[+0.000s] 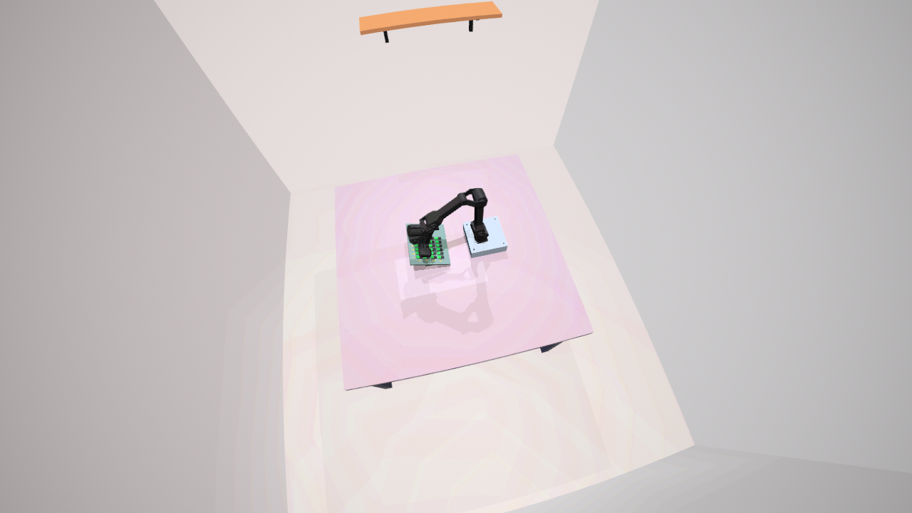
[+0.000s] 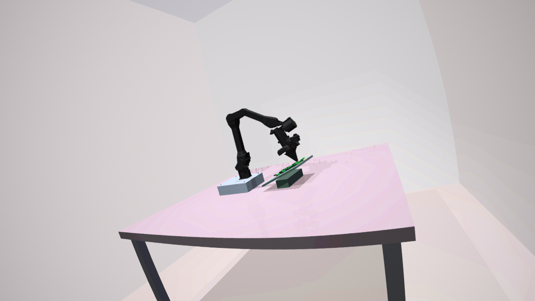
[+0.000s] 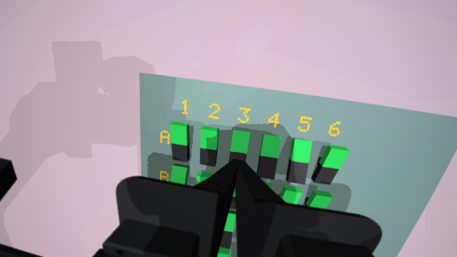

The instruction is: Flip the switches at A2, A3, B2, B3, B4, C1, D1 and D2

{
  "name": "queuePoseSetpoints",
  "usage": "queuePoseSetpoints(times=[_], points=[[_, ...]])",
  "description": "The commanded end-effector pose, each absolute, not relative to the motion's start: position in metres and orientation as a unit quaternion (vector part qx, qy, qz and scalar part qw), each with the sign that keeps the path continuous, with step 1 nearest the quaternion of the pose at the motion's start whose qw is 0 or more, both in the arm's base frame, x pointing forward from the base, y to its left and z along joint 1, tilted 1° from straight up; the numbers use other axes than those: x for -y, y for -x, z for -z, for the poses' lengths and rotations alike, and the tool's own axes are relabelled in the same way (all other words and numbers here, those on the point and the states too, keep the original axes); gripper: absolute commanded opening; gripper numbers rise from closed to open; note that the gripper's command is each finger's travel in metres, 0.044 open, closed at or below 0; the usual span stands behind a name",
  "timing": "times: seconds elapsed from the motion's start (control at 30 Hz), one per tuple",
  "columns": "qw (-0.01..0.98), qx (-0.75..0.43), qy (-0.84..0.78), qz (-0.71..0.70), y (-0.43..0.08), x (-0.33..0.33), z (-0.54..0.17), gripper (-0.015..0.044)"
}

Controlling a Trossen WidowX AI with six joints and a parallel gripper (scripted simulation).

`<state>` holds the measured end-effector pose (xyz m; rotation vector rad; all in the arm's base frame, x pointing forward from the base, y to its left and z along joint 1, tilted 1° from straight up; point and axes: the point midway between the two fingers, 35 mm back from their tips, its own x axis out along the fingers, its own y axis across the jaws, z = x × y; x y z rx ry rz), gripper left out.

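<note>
The pink bench stood between pale walls, an orange shelf on one. The panel sat tilted on it, the tool clenched, its tip at switch A3.

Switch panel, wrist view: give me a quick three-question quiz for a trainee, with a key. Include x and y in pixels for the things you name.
1. True or false: the panel [image 1: 446, 261] [image 2: 306, 159] [image 3: 375, 143] lies flat on the table [image 1: 510, 306] [image 2: 317, 217].
2. Which number is printed farthest right in the wrist view: a) 4, b) 5, c) 6?
3. Fill in: the gripper's [image 2: 297, 161] [image 3: 238, 160] fingertips are at the switch in row A, column ___.

Key: 1 false; 2 c; 3 3.
</note>
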<state>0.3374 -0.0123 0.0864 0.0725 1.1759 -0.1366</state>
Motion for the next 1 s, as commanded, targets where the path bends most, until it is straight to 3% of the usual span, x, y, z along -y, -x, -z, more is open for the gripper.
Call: queuePoseSetpoints(times=[0.0,0.97], points=[[0.828,-0.557,-0.032,0.061,-0.3373,0.0117,-0.0836,0.0000],[0.828,-0.557,-0.032,0.061,-0.3387,0.0119,-0.0800,0.0000]])
